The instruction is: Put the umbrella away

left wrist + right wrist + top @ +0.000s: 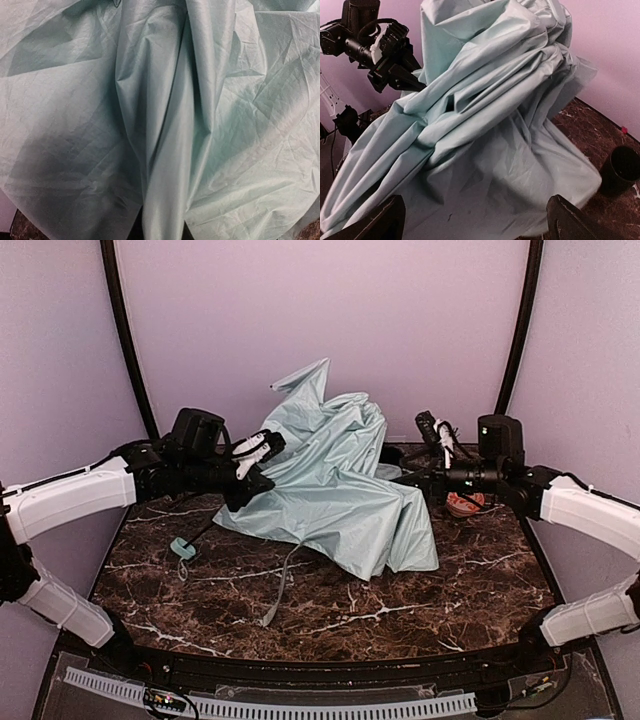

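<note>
**Item:** umbrella [340, 490], pale mint-green fabric, black shaft, small mint handle. Partly collapsed, not yet furled.

**Location:** centre of the dark brown marble-pattern worktop [400, 610]. The crumpled canopy [160, 125] is bunched, with a peak toward the back wall. Its lower hem hangs above the worktop toward the near right.

**Long axis:** the handle [183, 547] lies on the worktop at the near left, clear of the fabric. The thin shaft [212, 525] runs from it up and to the right, under the canopy. The axis therefore lies on a diagonal, near-left to far-right.

**Left hand** [258, 462]: at the canopy's left edge, above the shaft, and the nearer of the two to the handle. The fingertips show at the bottom edge of its own view, which shows mostly fabric. They are pressed together, apparently pinching a fold of canopy.

**Right hand** [475, 207]: fingers spread wide and holding nothing. It faces the canopy's right flank, close to the cloth.

**Also present:** dark round cup [622, 170], on the worktop just beside the canopy's hem.

**Assessment:** furling probably depends on the shaft end, which lies on the left hand's side. The right hand is placed to gather loose fabric.
</note>
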Available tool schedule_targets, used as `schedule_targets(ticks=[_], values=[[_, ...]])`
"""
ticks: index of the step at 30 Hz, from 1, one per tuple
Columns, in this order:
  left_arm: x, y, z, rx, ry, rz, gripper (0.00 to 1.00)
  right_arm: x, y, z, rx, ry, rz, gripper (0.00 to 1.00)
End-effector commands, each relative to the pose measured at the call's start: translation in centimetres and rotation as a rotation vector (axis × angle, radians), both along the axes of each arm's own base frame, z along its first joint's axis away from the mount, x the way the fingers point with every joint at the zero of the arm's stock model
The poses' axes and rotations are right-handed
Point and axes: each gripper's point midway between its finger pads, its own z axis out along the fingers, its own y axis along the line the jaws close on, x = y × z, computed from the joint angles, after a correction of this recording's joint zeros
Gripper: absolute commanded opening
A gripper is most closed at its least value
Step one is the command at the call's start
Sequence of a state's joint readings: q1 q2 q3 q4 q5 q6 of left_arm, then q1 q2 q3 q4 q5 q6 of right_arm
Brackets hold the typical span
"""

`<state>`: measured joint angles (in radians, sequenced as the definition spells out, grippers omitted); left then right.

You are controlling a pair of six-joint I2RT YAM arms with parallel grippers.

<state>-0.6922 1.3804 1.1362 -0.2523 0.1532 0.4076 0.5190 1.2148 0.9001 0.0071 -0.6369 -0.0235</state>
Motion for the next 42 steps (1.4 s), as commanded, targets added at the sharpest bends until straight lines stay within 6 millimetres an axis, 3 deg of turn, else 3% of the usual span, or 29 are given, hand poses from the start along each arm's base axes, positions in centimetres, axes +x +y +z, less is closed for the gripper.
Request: schedule_targets(ticks=[1, 7, 11, 13, 18, 22, 26, 27, 29, 31, 34, 35, 39, 42], values=[[3.3, 3.5, 3.4, 0.078, -0.150, 0.219, 0.00, 0.5, -2.0, -1.2, -0.054, 0.043, -0.132, 1.00], [1.9, 5.5, 5.6, 0.180, -0.215, 0.192, 0.00, 0.9, -2.9, -2.1, -0.099, 0.073, -0.192, 1.00], [-0.2, 5.3, 5.0, 0.276, -0.167, 0.068, 0.00, 0.9, -2.4, -1.5, -0.093, 0.086, -0.166, 0.97], [-0.7, 5.0, 3.3, 0.338, -0.112, 0.034, 0.00, 0.8, -2.2, -0.9, -0.091, 0.092, -0.152, 0.95], [-1.6, 3.9, -3.8, 0.473, 0.074, -0.050, 0.00, 1.3, -2.6, 0.3, -0.100, 0.065, -0.187, 0.93], [-2.7, 1.5, -9.2, 0.486, 0.221, -0.186, 0.00, 1.6, -2.1, -1.2, -0.092, 0.093, -0.186, 0.91], [-2.9, 0.3, -13.1, 0.516, 0.299, -0.260, 0.00, 2.0, 0.5, -3.7, -0.102, 0.192, -0.132, 0.87], [-2.8, 0.1, -13.9, 0.529, 0.312, -0.266, 0.04, 2.2, 1.2, -4.2, -0.107, 0.209, -0.125, 0.86], [-2.5, 0.1, -14.6, 0.546, 0.319, -0.262, 0.35, 3.1, 2.4, -5.5, -0.133, 0.240, -0.137, 0.85], [-2.0, 0.1, -14.5, 0.544, 0.308, -0.242, 0.62, 4.6, 3.1, -6.7, -0.170, 0.263, -0.180, 0.84], [-1.0, -0.5, -12.5, 0.492, 0.252, -0.198, 0.82, 6.6, 4.2, -8.6, -0.212, 0.316, -0.207, 0.82], [-0.9, -0.7, -11.5, 0.462, 0.227, -0.194, 0.96, 7.1, 4.7, -9.2, -0.219, 0.334, -0.204, 0.81], [-1.5, -1.9, -6.4, 0.250, 0.151, -0.225, 0.99, 8.0, 6.1, -11.6, -0.254, 0.381, -0.178, 0.78], [-2.1, -1.2, -1.9, 0.048, 0.093, -0.222, 0.99, 8.2, 6.9, -12.2, -0.265, 0.388, -0.150, 0.77]])
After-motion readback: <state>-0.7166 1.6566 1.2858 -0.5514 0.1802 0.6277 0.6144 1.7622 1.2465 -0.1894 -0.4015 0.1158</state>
